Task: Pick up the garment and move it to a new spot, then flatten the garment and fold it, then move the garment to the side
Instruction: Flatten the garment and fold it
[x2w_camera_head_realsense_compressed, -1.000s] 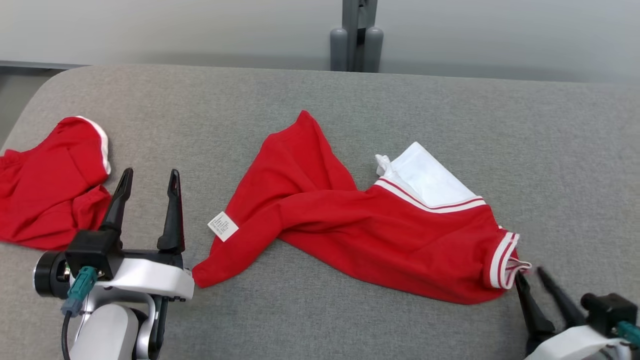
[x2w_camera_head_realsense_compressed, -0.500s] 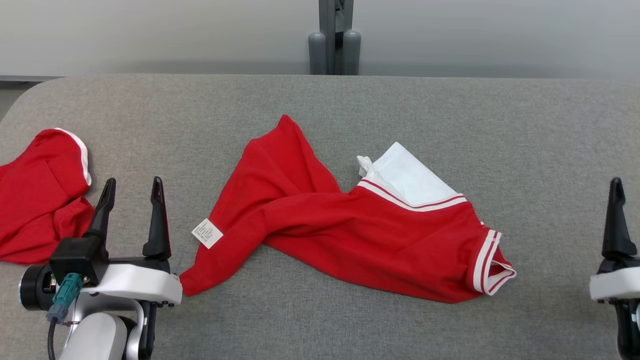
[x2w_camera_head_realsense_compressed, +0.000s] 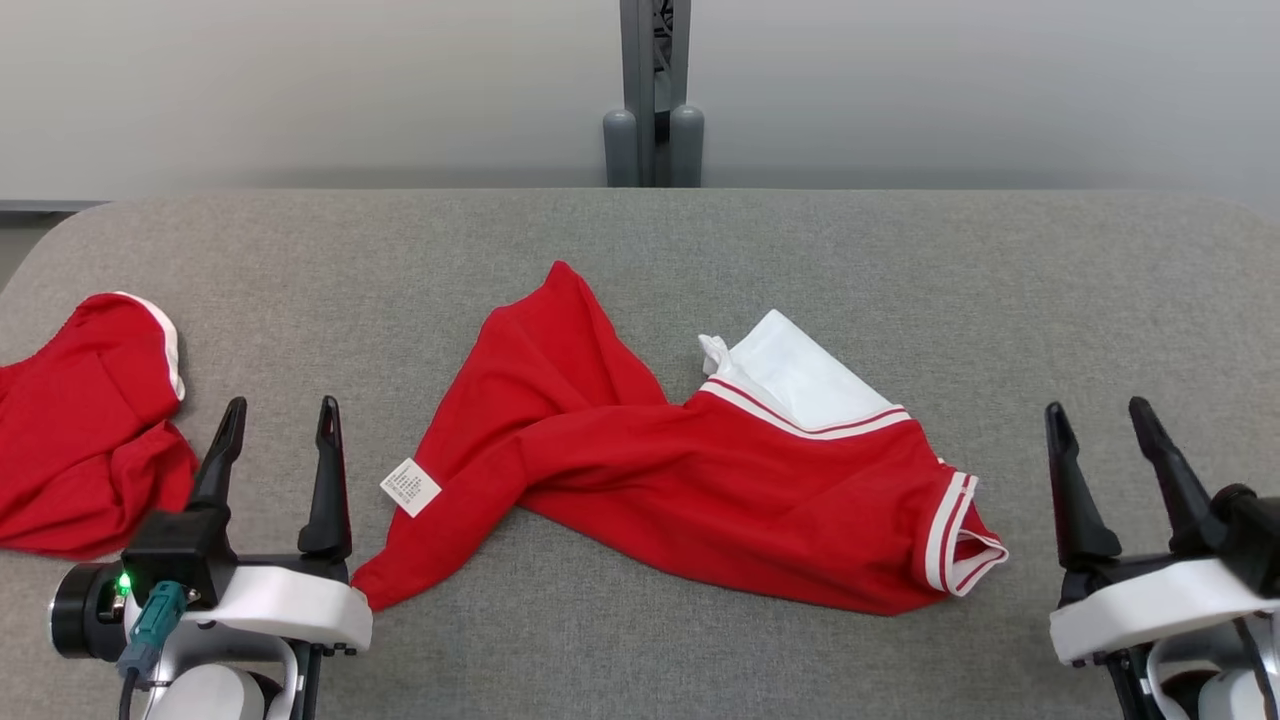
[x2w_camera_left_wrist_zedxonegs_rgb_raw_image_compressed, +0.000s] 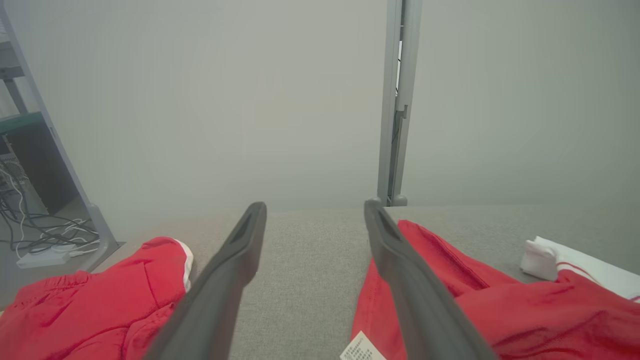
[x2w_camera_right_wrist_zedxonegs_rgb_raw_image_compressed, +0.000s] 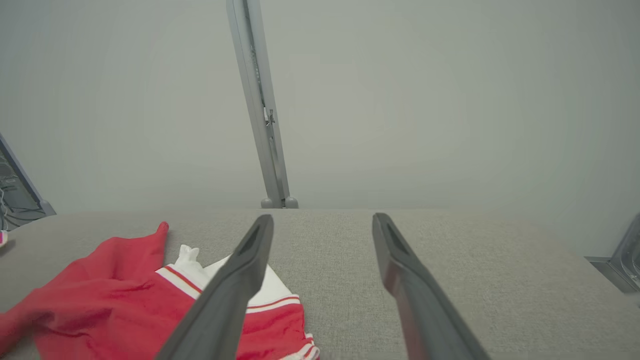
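Two pincers spread wide, empty: left gripper (x2w_camera_head_realsense_compressed: 282, 402) and right gripper (x2w_camera_head_realsense_compressed: 1095, 405) flanking red shirt (x2w_camera_head_realsense_compressed: 680, 480), crumpled mid-way across grey table (x2w_camera_head_realsense_compressed: 900, 250). Probably light, limp, sag-prone. Suggested holds: striped sleeve cuff (x2w_camera_head_realsense_compressed: 950, 540), near hem corner (x2w_camera_head_realsense_compressed: 380, 585).

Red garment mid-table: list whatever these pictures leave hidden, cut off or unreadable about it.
- Care label: print too small to read in the head view; cut off by the left wrist view's bottom edge.
- Red garment: twisted over itself in the head view, so its lower layers are hidden.
- Striped cuff: cut off by the right wrist view's bottom edge.
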